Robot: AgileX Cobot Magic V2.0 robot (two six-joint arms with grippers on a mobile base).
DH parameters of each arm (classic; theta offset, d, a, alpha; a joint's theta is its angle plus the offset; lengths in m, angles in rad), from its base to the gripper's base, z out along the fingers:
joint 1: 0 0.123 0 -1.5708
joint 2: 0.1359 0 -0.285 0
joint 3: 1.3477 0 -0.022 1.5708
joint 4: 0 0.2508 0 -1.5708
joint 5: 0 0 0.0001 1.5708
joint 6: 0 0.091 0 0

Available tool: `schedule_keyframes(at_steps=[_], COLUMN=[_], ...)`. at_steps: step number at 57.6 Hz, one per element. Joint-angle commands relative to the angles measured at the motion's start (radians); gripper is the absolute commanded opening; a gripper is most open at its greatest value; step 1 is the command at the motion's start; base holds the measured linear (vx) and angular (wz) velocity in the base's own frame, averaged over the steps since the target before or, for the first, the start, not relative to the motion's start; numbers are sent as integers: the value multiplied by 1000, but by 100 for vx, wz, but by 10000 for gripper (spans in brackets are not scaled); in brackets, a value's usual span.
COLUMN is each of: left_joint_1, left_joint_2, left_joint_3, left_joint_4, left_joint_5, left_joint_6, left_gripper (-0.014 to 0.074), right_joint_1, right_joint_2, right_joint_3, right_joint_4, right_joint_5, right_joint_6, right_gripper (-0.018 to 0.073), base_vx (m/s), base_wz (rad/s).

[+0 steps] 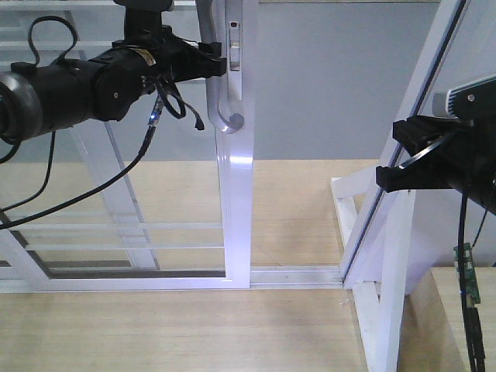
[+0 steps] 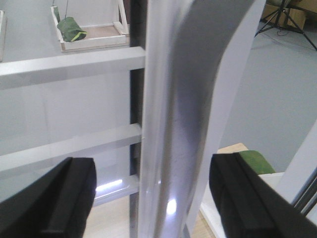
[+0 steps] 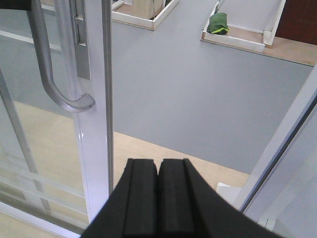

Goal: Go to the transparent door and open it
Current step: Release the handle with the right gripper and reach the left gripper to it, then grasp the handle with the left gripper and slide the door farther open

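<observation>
The transparent door fills the left and centre of the front view: a clear glass panel in a white frame, crossed by thin white horizontal bars, its handle-side upright standing vertical near mid-frame and its bottom rail resting in a white floor track. Through and beyond the glass, a light wooden floor meets a grey floor further back. A second white-framed glass panel stands to the right, seen at a slant, with its lower corner meeting the track. The left gripper reaches in from the left at upper handle height; in the left wrist view its fingers are spread wide, one on each side of the handle, with a visible gap on both sides and no contact. The right gripper hangs at the right, just in front of the second panel and well apart from the door; in the right wrist view its fingers are pressed together with nothing between them. The grey curved pull handle is fixed to the door upright, its lower end hooking back toward the frame. A narrow lock plate sits on the upright beside the handle. On the far floor, a green bundle lies in a shallow white-rimmed tray.
</observation>
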Motion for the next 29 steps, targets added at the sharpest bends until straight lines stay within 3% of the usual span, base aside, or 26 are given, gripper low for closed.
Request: schedule_keyframes(at_steps=[1,10,17,23,29], left_joint_1=[-9,-10,-10,-10,-7], left_joint_2=[-29,23,51,58,57], left_joint_3=[-65,-132,-170,-173,-173], left_joint_4=[-6,-7,-7,-6,-6], left_joint_5=[-88,-89,-91,-100,-97], left_joint_6=[-11,-11,-11,-7,15], left_gripper=[576,569,508,362,137], right_joint_1=[-4,-4,-4,-4,-4], right_joint_2=[-19,-19,-19,-19,-19], right_joint_3=[-30,-30,-30,-30,-30], right_joint_4=[-2,-2,-2,-2,-2], right_joint_5=[-88,-88,-88,-87,-87], right_joint_6=[-9,-9,-9,-9,-9], right_gripper=[0,0,0,0,0], base_vx=[0,0,0,0,0], base_wz=[0,0,0,0,0])
